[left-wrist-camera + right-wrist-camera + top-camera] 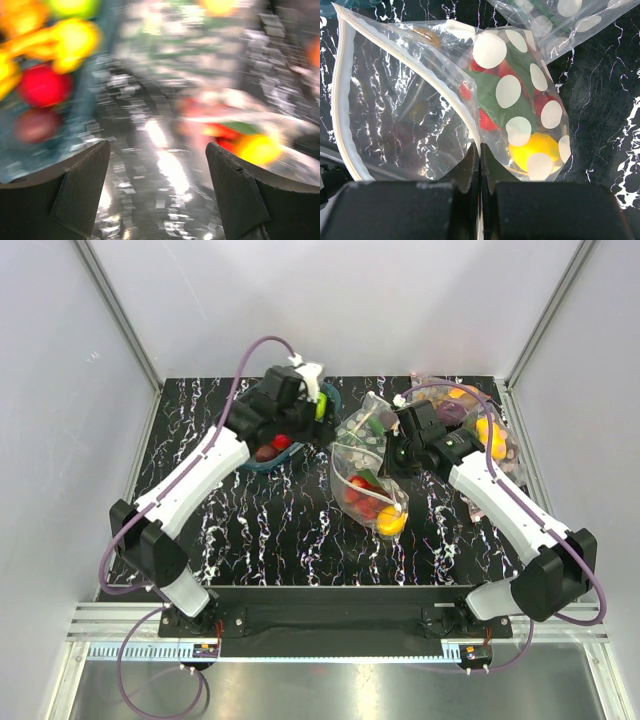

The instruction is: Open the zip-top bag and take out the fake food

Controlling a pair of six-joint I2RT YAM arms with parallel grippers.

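Clear zip-top bag (395,115) pinched in right jaws — left view blurred.

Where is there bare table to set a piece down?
Bare table lies in front of the zip-top bag, toward the near edge, at centre. The back is crowded: the bowl at left, other bags at right.
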